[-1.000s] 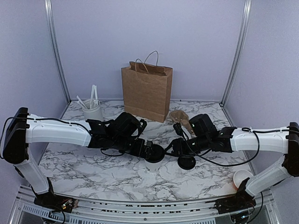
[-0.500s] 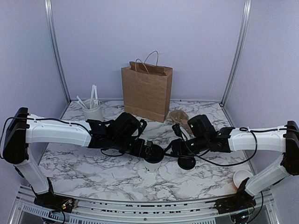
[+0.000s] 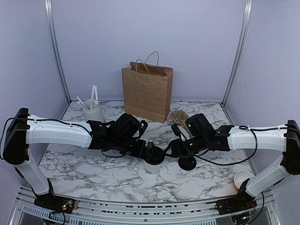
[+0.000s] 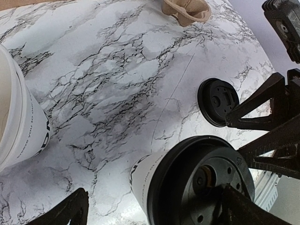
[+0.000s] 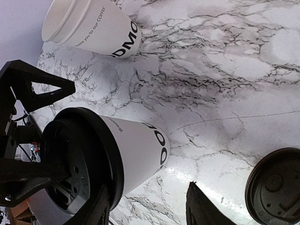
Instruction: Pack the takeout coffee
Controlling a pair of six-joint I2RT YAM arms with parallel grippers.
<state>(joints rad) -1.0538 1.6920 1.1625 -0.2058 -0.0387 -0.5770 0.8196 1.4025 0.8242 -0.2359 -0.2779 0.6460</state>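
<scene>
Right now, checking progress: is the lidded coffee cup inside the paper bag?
No, the takeout coffee stands on the table, outside the paper bag.

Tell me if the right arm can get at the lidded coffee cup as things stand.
Probably yes: the right gripper is open right beside the takeout coffee, with only bare table between. The left gripper is at its lid, so the top looks crowded.

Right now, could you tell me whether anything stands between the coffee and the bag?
An open white cup does. Between the coffee and the bag it stands on the table, mostly hidden by the left arm. The spare lid sits aside.
</scene>
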